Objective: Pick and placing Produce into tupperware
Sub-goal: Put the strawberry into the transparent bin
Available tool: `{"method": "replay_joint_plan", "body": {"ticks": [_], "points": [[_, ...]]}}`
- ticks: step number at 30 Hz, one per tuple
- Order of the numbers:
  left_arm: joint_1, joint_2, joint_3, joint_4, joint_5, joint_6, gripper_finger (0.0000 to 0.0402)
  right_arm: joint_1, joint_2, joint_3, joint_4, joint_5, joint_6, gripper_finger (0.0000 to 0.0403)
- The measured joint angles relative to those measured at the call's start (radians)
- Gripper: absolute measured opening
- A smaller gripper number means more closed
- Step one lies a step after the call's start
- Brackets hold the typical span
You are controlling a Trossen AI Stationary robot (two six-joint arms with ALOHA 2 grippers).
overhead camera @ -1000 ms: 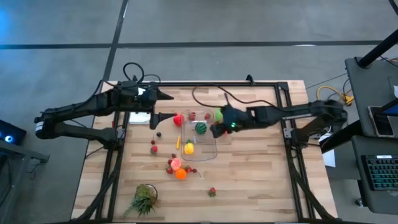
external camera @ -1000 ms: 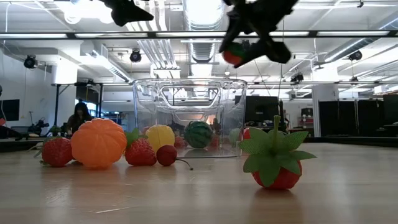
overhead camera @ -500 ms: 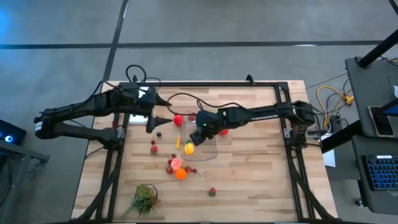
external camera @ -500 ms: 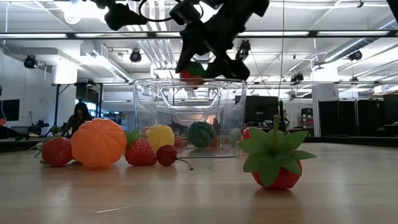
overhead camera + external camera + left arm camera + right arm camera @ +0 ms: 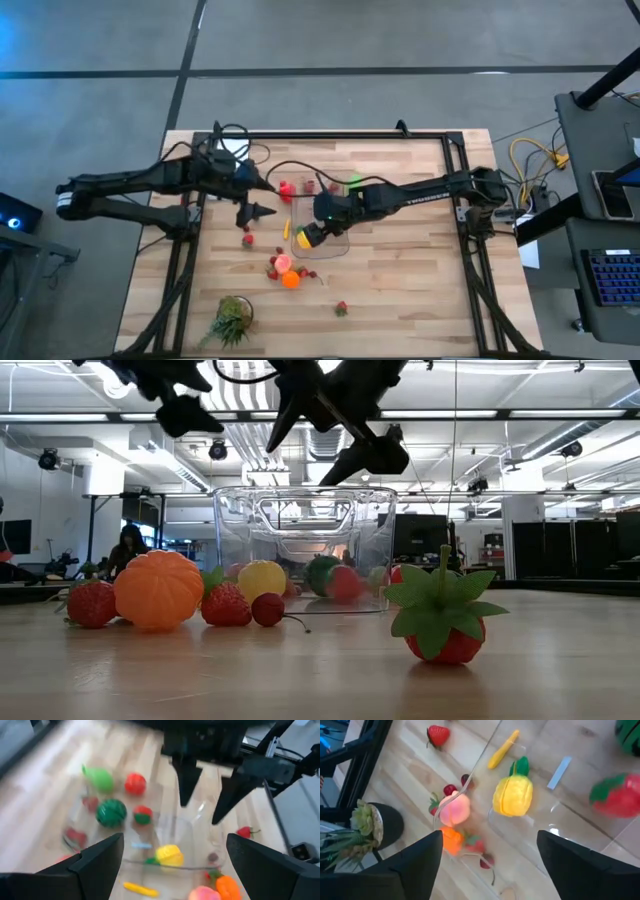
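Here the left gripper (image 5: 262, 197), jaws wide and empty, hovers beside the clear rounded plastic tupperware (image 5: 305, 550) mid-table. One right gripper (image 5: 335, 430), spread open, holds nothing above it. Inside lie one yellow bumpy fruit (image 5: 513, 795), one striped watermelon (image 5: 111, 813), one red tomato (image 5: 619, 795).

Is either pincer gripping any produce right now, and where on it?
Nothing is held. The right pincer hangs open above the tupperware, a red piece lying inside. The left pincer is open and empty beside it.
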Motion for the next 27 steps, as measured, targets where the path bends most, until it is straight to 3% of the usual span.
{"method": "replay_joint_plan", "body": {"ticks": [9, 15, 19, 27], "points": [[-0.059, 0.000, -0.116, -0.004, -0.009, -0.317, 0.0338, 0.018, -0.068, 0.089, -0.127, 0.239, -0.128, 0.0319], [-0.110, -0.004, -0.157, -0.081, -0.188, -0.581, 0.0338, 0.071, -0.159, 0.155, -0.421, 0.454, -0.177, 0.0313], [-0.133, 0.006, -0.159, -0.248, -0.291, -0.748, 0.0338, 0.113, -0.211, 0.145, -0.544, 0.500, -0.142, 0.0317], [-0.168, 0.041, -0.159, -0.339, -0.265, -0.989, 0.0338, 0.143, -0.275, 0.076, -0.601, 0.518, -0.137, 0.0322]]}}
